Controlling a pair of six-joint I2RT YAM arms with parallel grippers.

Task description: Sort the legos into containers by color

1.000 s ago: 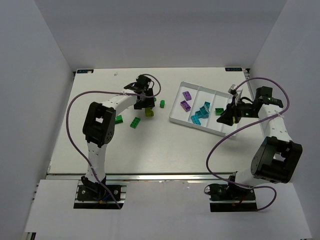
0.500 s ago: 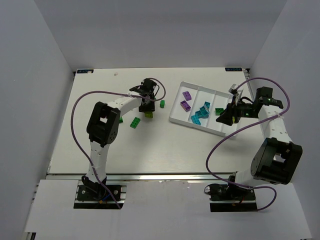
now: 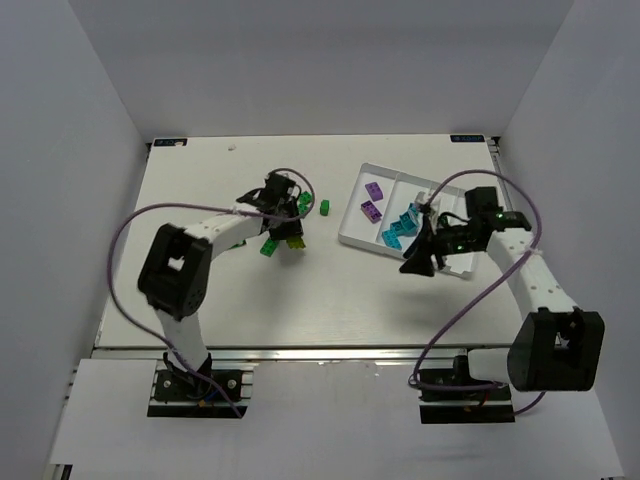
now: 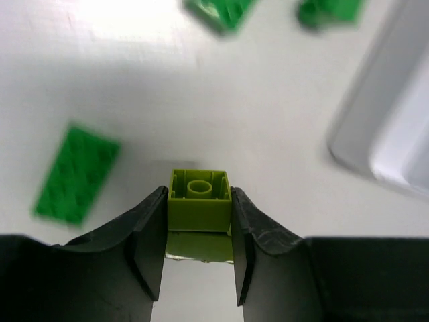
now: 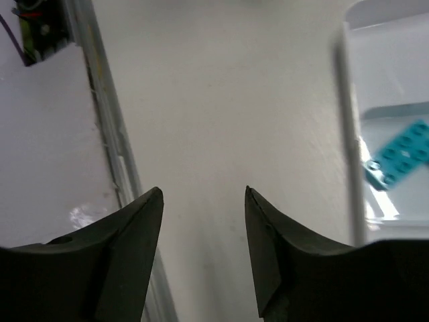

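My left gripper (image 3: pixel 291 236) (image 4: pixel 198 201) is shut on a yellow-green brick (image 3: pixel 297 244) (image 4: pixel 198 209), which sits underside up between the pads, a little above the table. Green bricks lie around it: one flat (image 3: pixel 270 247) (image 4: pixel 77 173), two farther off (image 3: pixel 323 207) (image 4: pixel 221 10). The white tray (image 3: pixel 352 238) (image 5: pixel 348 134) holds two purple bricks (image 3: pixel 372 201) in its left compartment and several teal bricks (image 3: pixel 400 225) (image 5: pixel 399 161) in the middle one. My right gripper (image 3: pixel 413 264) (image 5: pixel 203 194) is open and empty, over bare table at the tray's near edge. My right arm hides the right compartment.
The table's front edge with its metal rail (image 5: pixel 107 141) shows to the left in the right wrist view. The tray's corner (image 4: pixel 389 134) lies to the right of the left gripper. White walls enclose the table on three sides.
My left gripper has moved slightly nearer and shut on the yellow-green brick. My right gripper has moved left and nearer, from over the tray's right compartment to the table at its near edge.
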